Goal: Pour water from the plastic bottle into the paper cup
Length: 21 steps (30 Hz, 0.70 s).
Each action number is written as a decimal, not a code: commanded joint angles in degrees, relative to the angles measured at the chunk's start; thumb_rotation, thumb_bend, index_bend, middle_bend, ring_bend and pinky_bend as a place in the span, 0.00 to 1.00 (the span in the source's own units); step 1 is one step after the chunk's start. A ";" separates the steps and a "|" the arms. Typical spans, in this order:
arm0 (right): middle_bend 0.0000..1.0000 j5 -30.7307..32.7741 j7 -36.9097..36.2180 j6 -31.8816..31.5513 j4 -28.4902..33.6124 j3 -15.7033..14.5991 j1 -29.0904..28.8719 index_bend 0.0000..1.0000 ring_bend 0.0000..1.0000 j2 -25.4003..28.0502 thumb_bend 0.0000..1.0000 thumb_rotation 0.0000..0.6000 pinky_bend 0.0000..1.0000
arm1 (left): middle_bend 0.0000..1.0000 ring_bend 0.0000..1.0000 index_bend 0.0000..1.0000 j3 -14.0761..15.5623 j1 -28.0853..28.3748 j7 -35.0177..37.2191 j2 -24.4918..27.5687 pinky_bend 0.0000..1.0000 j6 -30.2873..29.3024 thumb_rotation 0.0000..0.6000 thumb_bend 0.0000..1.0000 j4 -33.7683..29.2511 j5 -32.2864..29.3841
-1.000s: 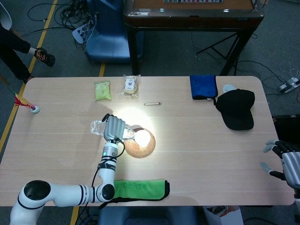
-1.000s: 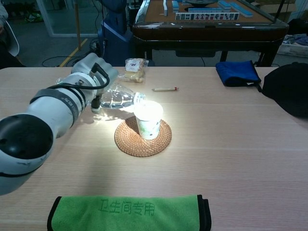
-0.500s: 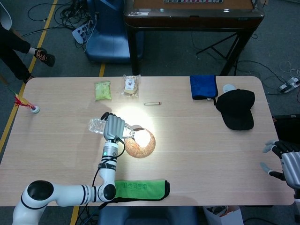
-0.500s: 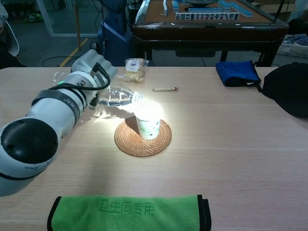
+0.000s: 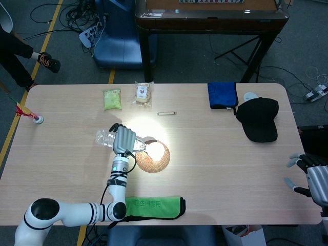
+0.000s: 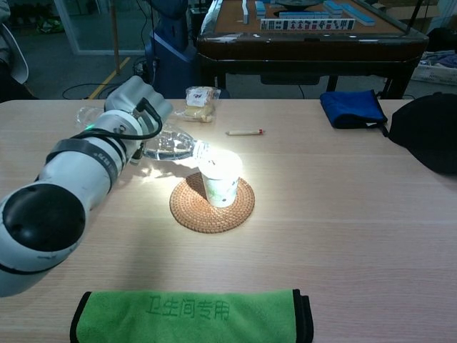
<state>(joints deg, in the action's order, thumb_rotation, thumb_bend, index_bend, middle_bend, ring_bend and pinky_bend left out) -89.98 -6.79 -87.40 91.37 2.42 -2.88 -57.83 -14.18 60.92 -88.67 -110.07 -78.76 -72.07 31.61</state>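
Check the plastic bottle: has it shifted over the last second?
Yes. The plastic bottle has slid slightly left and away, its base farther from the woven coaster, its mouth still at the paper cup rim.

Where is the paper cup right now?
In the chest view the paper cup stands upright on the round woven coaster, left of the table's centre, its rim under the mouth of the tilted plastic bottle.

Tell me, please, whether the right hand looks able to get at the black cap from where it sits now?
Probably yes. The right hand is open at the table's near right edge, and the black cap lies on that same side, farther back. Only bare tabletop shows between them, though actual arm reach can't be confirmed.
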 commanded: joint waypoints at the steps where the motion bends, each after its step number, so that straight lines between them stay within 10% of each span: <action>1: 0.34 -0.05 0.04 -0.02 0.00 -0.02 0.00 0.49 0.36 -0.01 0.19 1.00 0.43 | 0.81 0.56 0.71 0.00 -0.02 -0.25 -0.06 0.64 -0.03 1.00 0.03 0.02 0.06; 21: 0.34 -0.10 -0.15 -0.30 0.15 -0.07 0.17 0.49 0.36 0.23 0.19 1.00 0.43 | 0.81 0.56 0.71 0.00 -0.59 -1.63 -0.88 0.64 -0.16 1.00 0.03 0.31 0.33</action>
<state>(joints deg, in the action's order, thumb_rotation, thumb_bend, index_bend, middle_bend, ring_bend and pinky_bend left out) -90.09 -6.94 -87.70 91.53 2.35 -2.71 -57.59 -14.15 60.33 -90.31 -110.93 -78.92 -71.74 31.96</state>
